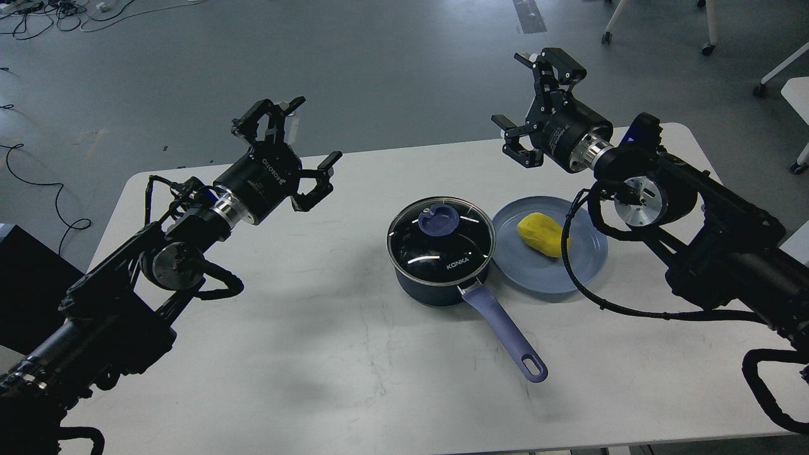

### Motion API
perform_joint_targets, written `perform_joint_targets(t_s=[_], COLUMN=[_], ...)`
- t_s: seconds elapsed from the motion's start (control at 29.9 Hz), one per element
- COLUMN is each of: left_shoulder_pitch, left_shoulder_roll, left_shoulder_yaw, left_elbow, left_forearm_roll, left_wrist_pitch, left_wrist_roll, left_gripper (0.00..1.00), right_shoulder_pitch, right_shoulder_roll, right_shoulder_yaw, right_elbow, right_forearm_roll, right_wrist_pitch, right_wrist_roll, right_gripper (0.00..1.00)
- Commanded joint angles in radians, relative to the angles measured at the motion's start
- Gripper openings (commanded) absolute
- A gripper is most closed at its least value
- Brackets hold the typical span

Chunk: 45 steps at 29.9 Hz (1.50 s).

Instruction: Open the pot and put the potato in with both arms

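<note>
The dark navy pot (436, 278) stands mid-table, its lavender-blue handle (505, 338) pointing toward the near right. A round glass lid (441, 232) with a blue knob rests on it, covering the inside. Just right of the pot, the yellow potato (542, 234) lies on a flat blue plate (584, 262). My left gripper (292, 148) hovers open above the table, well left of the pot, holding nothing. Up at the far right, my right gripper (529, 101) is open and empty, above the table's back edge and behind the plate.
The white table (316, 354) carries only the pot and plate. A black cable (607, 297) from my right arm loops over the plate's right edge. Grey floor with cables and chair legs lies beyond the far edge.
</note>
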Motion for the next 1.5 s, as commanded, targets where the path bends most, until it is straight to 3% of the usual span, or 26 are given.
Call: perform_joint_targets(t_s=[0.0, 0.17, 0.8, 1.2, 1.47], left_shoulder_pitch=[0.002, 0.003, 0.006, 0.008, 0.012], left_shoulder_roll=[0.001, -0.002, -0.013, -0.016, -0.01], left_shoulder_yaw=[-0.013, -0.016, -0.039, -0.039, -0.045], left_elbow=[-0.003, -0.005, 0.006, 0.009, 0.011], left_forearm_roll=[-0.005, -0.005, -0.006, -0.005, -0.009], left_wrist_pitch=[-0.005, 0.001, 0.002, 0.005, 0.005], left_wrist_roll=[-0.003, -0.035, -0.035, -0.034, -0.033], left_gripper=[0.98, 0.98, 0.98, 0.98, 0.98], right_shoulder_pitch=[-0.001, 0.001, 0.031, 0.045, 0.045], right_shoulder_roll=[0.016, 0.019, 0.008, 0.007, 0.01], right_shoulder_yaw=[0.021, 0.02, 0.01, 0.012, 0.007], right_elbow=[-0.001, -0.001, 0.008, 0.002, 0.001], right_forearm_roll=[0.032, 0.032, 0.029, 0.024, 0.023], right_wrist_pitch=[0.0, 0.006, 0.006, 0.028, 0.026], right_wrist_roll=[-0.013, -0.011, 0.021, -0.021, -0.024], right_gripper=[1.0, 1.0, 1.0, 1.0, 1.0])
